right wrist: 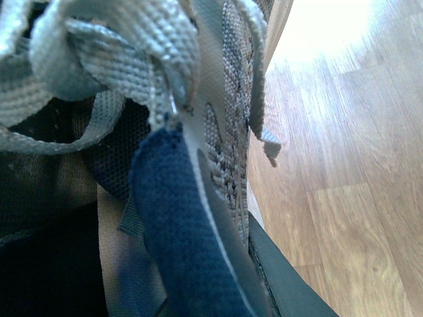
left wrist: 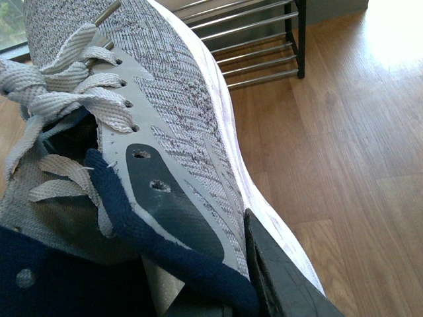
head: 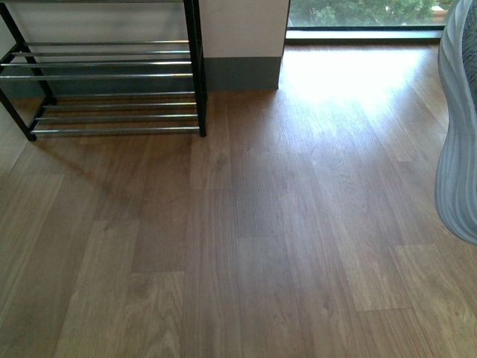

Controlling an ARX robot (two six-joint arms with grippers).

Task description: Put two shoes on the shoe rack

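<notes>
Front view gives us the shoe rack (head: pixel 112 74) at the far left, standing on the wooden floor (head: pixel 261 239) against the wall, with a window (head: pixel 365 13) further right. At the right edge of that view we see the white ribbed sole of the right-hand shoe (head: pixel 456 134), held clear of the floor and well apart from the rack. On the right wrist view we find the right tool (right wrist: pixel 258 277) clamped on this shoe's navy collar, one dark finger lying against the outside. On the left wrist view the left tool (left wrist: pixel 254 284) grips the left-hand shoe (left wrist: pixel 178 99) the same way, at the collar beside the grey laces (left wrist: pixel 73 92). Its toe points toward the rack, which stands beyond it. Neither shoe rests on the rack.
</notes>
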